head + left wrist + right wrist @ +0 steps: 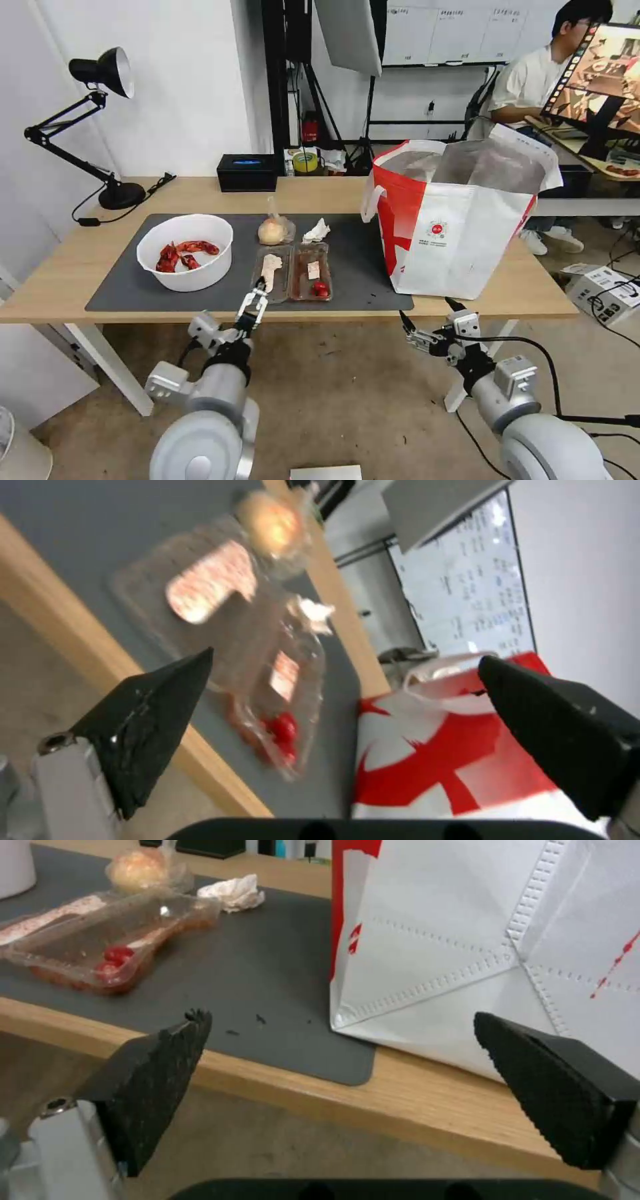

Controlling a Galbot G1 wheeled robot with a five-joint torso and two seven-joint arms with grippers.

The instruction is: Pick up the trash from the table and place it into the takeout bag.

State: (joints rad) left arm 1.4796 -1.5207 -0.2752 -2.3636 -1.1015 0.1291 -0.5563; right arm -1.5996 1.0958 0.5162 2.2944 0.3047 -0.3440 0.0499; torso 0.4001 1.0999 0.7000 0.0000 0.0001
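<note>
On the table (80, 267) lies a dark grey mat (133, 287) holding the trash: a white bowl (185, 252) with red scraps, a clear hinged tray (291, 272), a bagged bun (273, 231) and a crumpled tissue (317, 231). The white-and-red takeout bag (460, 220) stands open at the mat's right end. My left gripper (257, 293) hangs open just before the tray's near edge; its wrist view has the tray (253, 630) ahead between the fingers. My right gripper (427, 310) is open just in front of the table's front edge, facing the bag (467, 940).
A black desk lamp (100, 133) stands at the table's back left and a black box (247, 172) at the back middle. A grey box (603, 287) and cables lie on the floor to the right. Another desk with a monitor (600, 73) is behind the bag.
</note>
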